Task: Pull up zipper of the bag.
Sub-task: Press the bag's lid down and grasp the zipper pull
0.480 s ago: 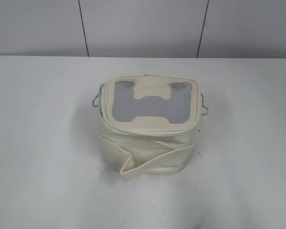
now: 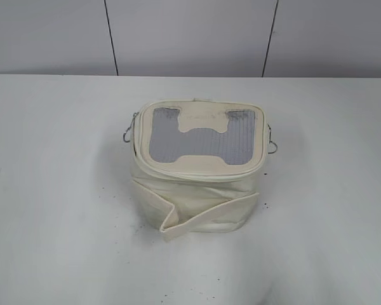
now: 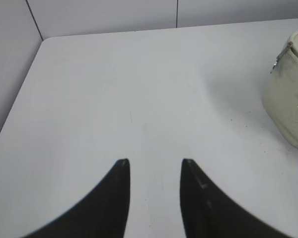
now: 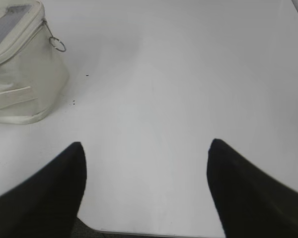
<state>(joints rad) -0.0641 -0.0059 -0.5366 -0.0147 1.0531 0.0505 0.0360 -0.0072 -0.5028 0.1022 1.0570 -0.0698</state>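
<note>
A cream bag (image 2: 197,166) with a grey mesh lid stands upright in the middle of the white table (image 2: 57,190). Its zipper runs round the lid rim; metal rings hang at the left (image 2: 127,135) and right (image 2: 272,147) sides. No gripper shows in the exterior view. In the left wrist view my left gripper (image 3: 155,161) is open and empty over bare table, with the bag (image 3: 290,94) far to its right. In the right wrist view my right gripper (image 4: 146,144) is open wide and empty near the table's front edge, with the bag (image 4: 20,74) and a ring (image 4: 58,44) to its upper left.
A loose cream strap (image 2: 203,219) folds across the bag's front. Grey wall panels (image 2: 190,35) stand behind the table. The table's left edge (image 3: 20,94) shows in the left wrist view and its front edge (image 4: 154,233) in the right wrist view.
</note>
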